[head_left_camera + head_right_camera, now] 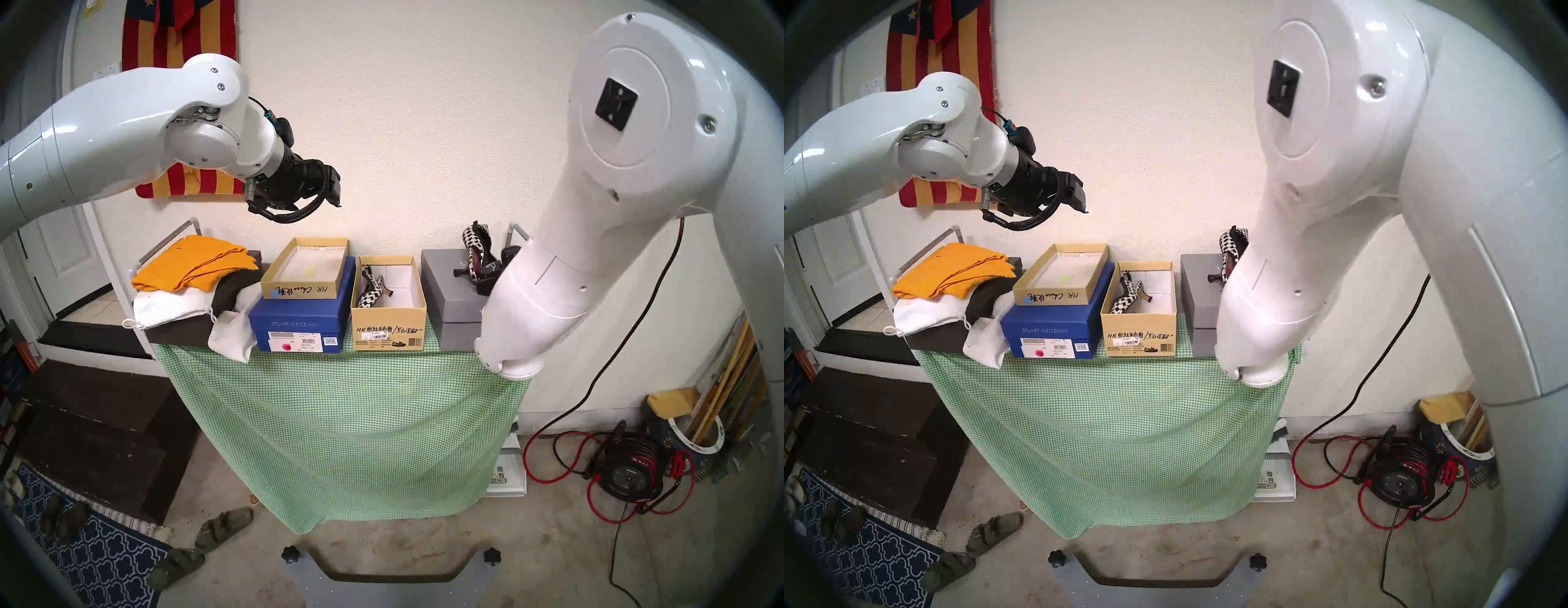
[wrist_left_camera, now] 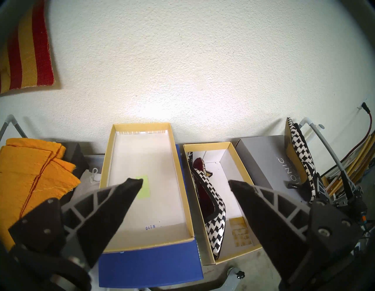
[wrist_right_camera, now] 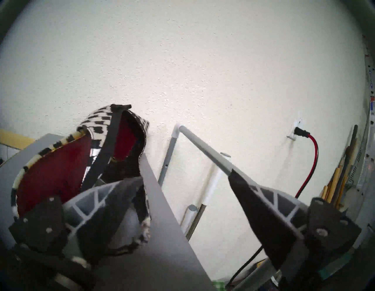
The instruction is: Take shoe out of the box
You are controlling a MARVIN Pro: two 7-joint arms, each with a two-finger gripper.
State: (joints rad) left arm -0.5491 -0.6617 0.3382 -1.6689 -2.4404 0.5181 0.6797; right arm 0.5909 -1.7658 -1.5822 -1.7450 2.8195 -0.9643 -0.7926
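On my far left the bench, draped in green checked cloth, carries a folded orange cloth over white and dark fabric. My left gripper hangs above that end with its fingers spread wide and nothing between them. Below it a shallow tan lid sits on a blue box. Just right of that stands the box, tan and open-topped, with black handwriting and stickers on its front. One houndstooth shoe lies inside along its left wall, toe toward me. Next comes a grey box; a second houndstooth shoe stands on its lid, tipped up against the wall. At the grey box's right edge I see my right gripper with its fingers parted; the left finger is close beside that shoe, the right one out over open space, and nothing is gripped.
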